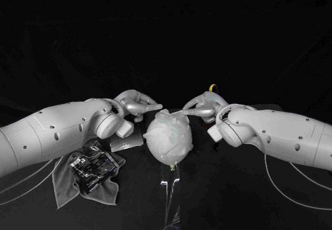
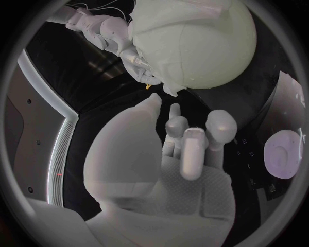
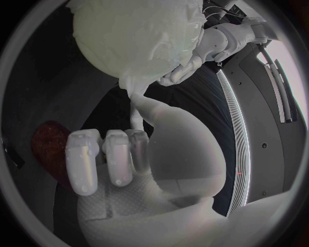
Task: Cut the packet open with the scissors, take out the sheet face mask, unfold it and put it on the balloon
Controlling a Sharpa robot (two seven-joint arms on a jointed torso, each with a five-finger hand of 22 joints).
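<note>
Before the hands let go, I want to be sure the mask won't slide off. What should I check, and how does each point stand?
1. Sheet mask draped over the balloon: ok, it covers the side facing the head camera.
2. Right hand holds the mask: ok, a strip of mask runs down between its thumb and fingers.
3. Left hand holds the mask: cannot tell, its fingertips lie at the mask's edge.
4. Mask lying smooth: not ok, it is wrinkled and bunched near the top.
5. Grey cloth apart from the balloon: ok, it lies off to the robot's left.
</note>
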